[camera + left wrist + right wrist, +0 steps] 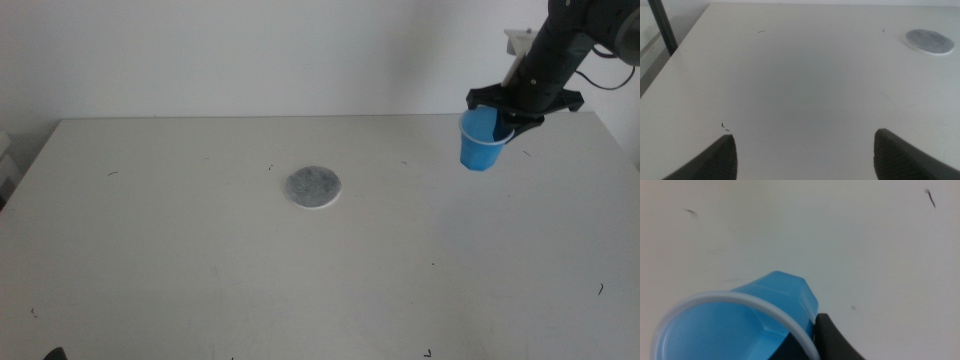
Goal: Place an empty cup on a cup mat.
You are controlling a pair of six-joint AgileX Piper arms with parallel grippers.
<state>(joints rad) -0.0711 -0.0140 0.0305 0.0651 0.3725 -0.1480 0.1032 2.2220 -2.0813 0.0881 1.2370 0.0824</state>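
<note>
The right gripper [497, 122] is clamped on the rim of the blue cup [479, 141], one dark jaw inside the wall and the other outside it, as the right wrist view shows, where a jaw presses against the cup's [740, 325] outer side just below the pale rim. The cup hangs upright, mouth up, lifted clear of the table [200, 260] near the far right corner. Its inside is a lighter blue and holds nothing that can be seen (only part of the interior shows in the wrist view). The dark arm runs up and away from the gripper toward the right edge of the table.

The cup mat [314, 187] lies flat near the middle of the table, somewhat toward the far edge, well apart from the cup and on its left. It is a round disc with a mottled grey top and a thin white edge, and nothing sits on it.

The left gripper [805, 150] waits over the near left part of the table, its two dark jaws spread wide apart with only bare white tabletop between them. From its wrist view the cup mat [929, 41] shows far off across the table, and a few small dark marks dot the surface. A dark post [662, 27] stands beyond the left edge of the table.
</note>
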